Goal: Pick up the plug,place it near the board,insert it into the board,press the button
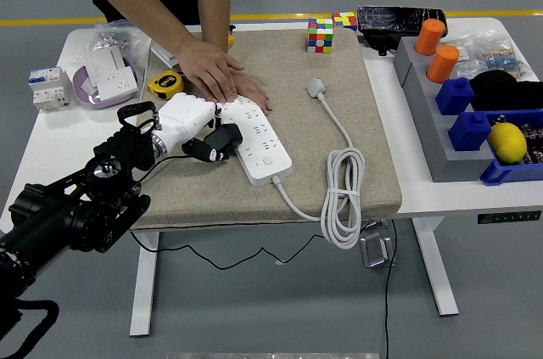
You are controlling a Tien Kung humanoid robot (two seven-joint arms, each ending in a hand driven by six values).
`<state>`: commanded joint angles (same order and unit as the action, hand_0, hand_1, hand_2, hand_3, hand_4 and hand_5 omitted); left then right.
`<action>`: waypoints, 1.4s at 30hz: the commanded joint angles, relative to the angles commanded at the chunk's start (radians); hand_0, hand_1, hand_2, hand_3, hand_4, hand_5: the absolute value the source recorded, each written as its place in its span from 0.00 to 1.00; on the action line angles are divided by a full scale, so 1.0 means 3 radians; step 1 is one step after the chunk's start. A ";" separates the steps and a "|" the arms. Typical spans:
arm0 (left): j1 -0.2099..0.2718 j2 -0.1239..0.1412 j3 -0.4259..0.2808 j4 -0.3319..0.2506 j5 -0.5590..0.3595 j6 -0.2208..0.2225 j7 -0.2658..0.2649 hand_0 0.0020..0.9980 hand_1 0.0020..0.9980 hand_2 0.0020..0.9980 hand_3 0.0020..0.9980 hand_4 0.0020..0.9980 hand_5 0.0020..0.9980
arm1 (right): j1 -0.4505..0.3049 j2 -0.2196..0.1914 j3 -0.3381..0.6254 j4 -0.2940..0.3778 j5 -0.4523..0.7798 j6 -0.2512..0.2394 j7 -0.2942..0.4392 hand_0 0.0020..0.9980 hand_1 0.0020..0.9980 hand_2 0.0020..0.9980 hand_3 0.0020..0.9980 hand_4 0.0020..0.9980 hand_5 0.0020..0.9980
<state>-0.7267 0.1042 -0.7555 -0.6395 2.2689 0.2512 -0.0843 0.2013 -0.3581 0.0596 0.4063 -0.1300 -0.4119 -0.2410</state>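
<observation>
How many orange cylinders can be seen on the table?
2. One orange plastic cylinder stands at the grey block's far end; the second orange cylinder stands just nearer, beside a blue block. Others may be hidden.

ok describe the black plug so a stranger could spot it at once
Start at the beige felt mat covering the table. On its left lies a white power strip under a person's hand. The small black plug is in the robot's white left hand beside it.

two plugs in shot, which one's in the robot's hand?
The black plug, gripped by the left hand beside the power strip. The white plug lies loose on the mat.
</observation>
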 joint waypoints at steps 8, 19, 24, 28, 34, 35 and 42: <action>-0.0008 0.0005 -0.0023 -0.0008 0.0000 -0.0004 0.0005 0.55 0.69 0.66 0.58 1.00 0.46 | -0.0003 0.0005 -0.0002 0.0001 0.0003 0.0005 -0.0001 1.00 0.98 0.89 0.90 1.00 1.00; -0.0016 0.0015 -0.0056 0.0007 0.0000 -0.0063 -0.0019 0.57 0.72 0.70 0.67 1.00 0.57 | 0.0000 0.0005 -0.0007 0.0001 0.0024 0.0012 0.0006 1.00 0.98 0.88 0.90 1.00 1.00; -0.0017 0.0018 -0.0093 0.0025 -0.0163 -0.0182 -0.0076 0.67 0.80 0.76 0.73 1.00 0.87 | 0.0002 0.0008 -0.0017 0.0003 0.0038 0.0012 0.0017 1.00 0.98 0.88 0.90 1.00 1.00; -0.0017 0.0020 -0.0116 0.0032 -0.0300 -0.0229 -0.0124 0.67 0.80 0.76 0.73 1.00 0.87 | 0.0003 0.0008 -0.0013 0.0003 0.0031 0.0013 0.0013 1.00 0.98 0.88 0.90 1.00 1.00; 0.0013 0.0031 -0.0244 -0.0023 -0.0469 -0.0314 -0.0159 0.77 0.88 0.84 0.81 1.00 1.00 | 0.0013 0.0012 -0.0032 0.0004 0.0058 0.0011 0.0032 1.00 0.98 0.87 0.89 1.00 1.00; 0.0046 0.0038 -0.0319 -0.0082 -0.0527 -0.0339 -0.0152 0.84 0.92 0.91 0.87 1.00 1.00 | 0.0013 0.0013 -0.0037 0.0004 0.0067 0.0010 0.0037 1.00 0.98 0.87 0.89 1.00 1.00; 0.0506 0.0086 -0.0970 -0.0847 -0.1307 -0.0347 0.0181 0.92 0.95 0.95 0.94 1.00 1.00 | -0.0005 0.0021 -0.0082 0.0001 0.0150 0.0003 0.0084 1.00 0.98 0.87 0.89 1.00 1.00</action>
<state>-0.5748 0.1301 -1.0465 -0.8936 1.8769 0.1470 -0.0300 0.1998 -0.3519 0.0351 0.4065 -0.0850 -0.4109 -0.2158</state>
